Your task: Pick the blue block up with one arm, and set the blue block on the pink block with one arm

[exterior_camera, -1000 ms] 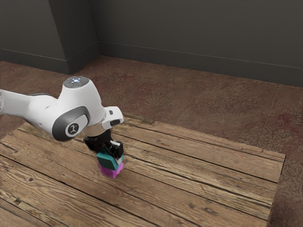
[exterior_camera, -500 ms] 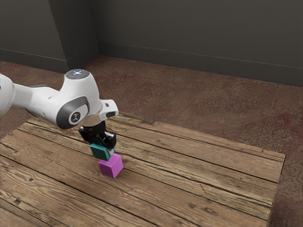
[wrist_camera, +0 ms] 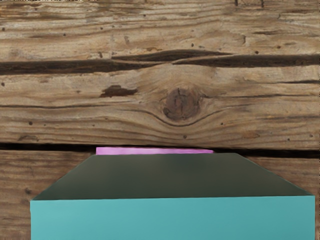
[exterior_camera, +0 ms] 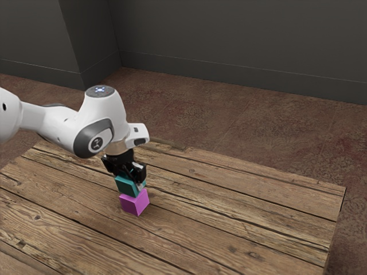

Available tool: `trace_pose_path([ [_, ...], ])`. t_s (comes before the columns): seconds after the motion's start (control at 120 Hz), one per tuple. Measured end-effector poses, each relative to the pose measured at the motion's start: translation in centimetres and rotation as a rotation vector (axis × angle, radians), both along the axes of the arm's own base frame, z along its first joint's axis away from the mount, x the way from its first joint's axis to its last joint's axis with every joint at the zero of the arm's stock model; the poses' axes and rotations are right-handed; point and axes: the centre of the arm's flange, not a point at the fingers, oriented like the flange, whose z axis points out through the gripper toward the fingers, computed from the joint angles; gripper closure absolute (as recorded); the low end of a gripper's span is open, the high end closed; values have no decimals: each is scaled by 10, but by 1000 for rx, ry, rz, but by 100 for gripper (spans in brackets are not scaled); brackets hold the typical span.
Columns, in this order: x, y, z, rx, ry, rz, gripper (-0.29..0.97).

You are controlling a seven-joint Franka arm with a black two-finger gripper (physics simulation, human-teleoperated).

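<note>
A: Since half a second before, the gripper (exterior_camera: 129, 176) had carried the blue block (exterior_camera: 129, 185) toward the exterior view's right, to above the pink block (exterior_camera: 134, 203).

B: Fingers pinched the blue block from two sides. Contact with the pink one: could not tell.

A: Judgement: square the edges, lower gently, and only then let go.

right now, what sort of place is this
Probably a bare indoor room, rendered in simulation: a rough plank table, a worn reddish-brown floor around it, and dark grey walls with a skirting board.
</note>
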Motion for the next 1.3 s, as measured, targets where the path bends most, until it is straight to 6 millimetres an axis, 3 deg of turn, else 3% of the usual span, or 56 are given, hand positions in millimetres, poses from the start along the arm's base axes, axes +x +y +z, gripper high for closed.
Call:
trace_pose_path([
  [0.233, -4, 6, -1, 0, 5, 6, 38],
  [0.3, -4, 9, -1, -3, 6, 8, 28],
  [0.517, -3, 14, 7, -13, -7, 3, 11],
  [0.583, -8, 11, 60, -14, -103, -19, 8],
  [0.642, -17, -4, 128, -6, -224, -73, 6],
  [0.717, -9, -10, 222, 1, -363, -87, 4],
  [0.783, -8, -6, 277, -66, -418, 7, 3],
  [0.875, -21, -2, 380, -143, -436, 219, 2],
  [0.917, -33, 5, 405, -139, -397, 321, 2],
  [0.967, -41, 27, 401, -113, -308, 466, 1],
  [1.067, -51, 65, 364, -58, -123, 729, 1],
  [1.158, -56, 75, 329, -13, -13, 897, 1],
  [1.3, -67, 87, 312, 7, 53, 1107, 0],
])
